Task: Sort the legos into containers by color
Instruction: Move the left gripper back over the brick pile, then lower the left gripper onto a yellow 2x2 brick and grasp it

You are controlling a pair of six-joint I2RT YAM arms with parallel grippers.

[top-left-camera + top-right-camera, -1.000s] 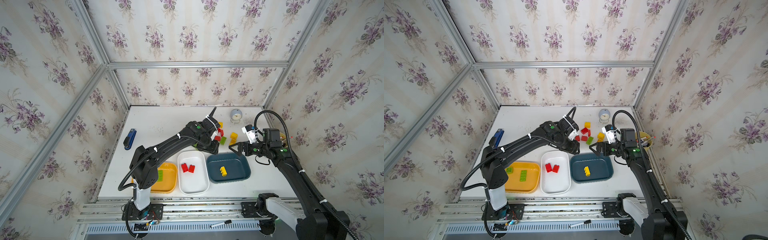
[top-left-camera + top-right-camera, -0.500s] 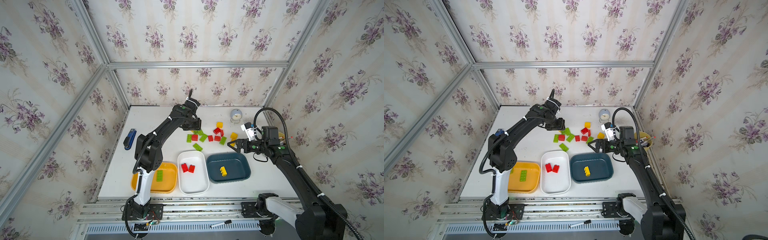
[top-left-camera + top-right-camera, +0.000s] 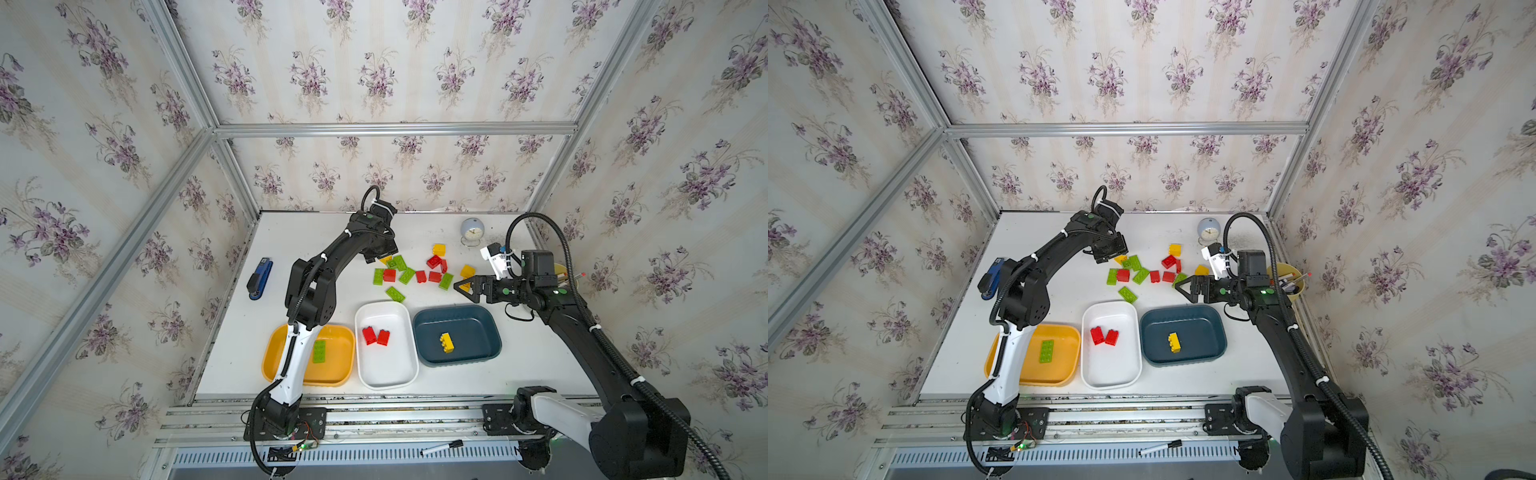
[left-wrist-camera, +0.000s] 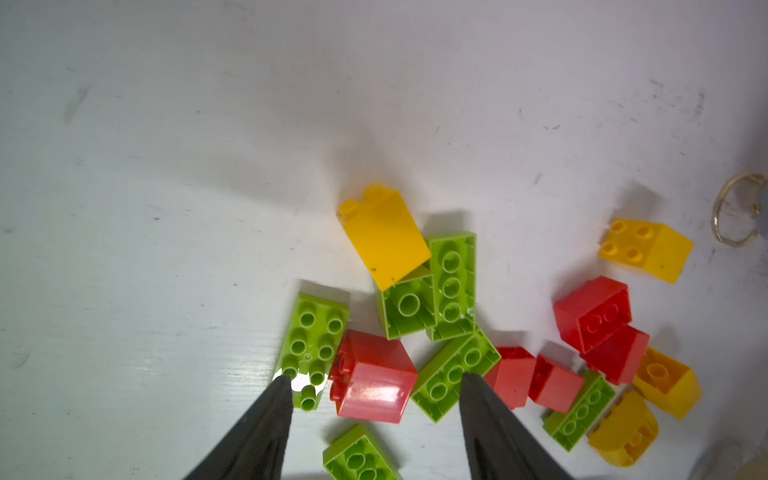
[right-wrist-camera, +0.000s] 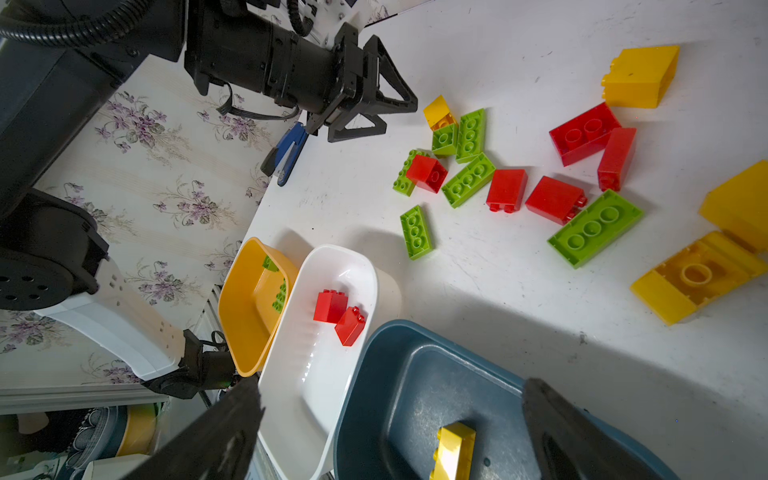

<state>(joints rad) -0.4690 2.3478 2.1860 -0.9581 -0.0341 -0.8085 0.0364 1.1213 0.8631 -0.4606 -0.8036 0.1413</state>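
Over legos (image 3: 406,275) at twelve o'clock, hovered with left gripper (image 4: 373,377) open, empty; judged red lego (image 4: 376,361) light, slick: pinch flat sides.

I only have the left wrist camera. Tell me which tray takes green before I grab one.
Observer: The orange-yellow tray already holds two green bricks.
Operator: Now give me the tray for red.
Observer: The white tray holds two red bricks.
Operator: Report the other arm.
Observer: The right gripper is open and empty, hovering by the far side of the blue tray.
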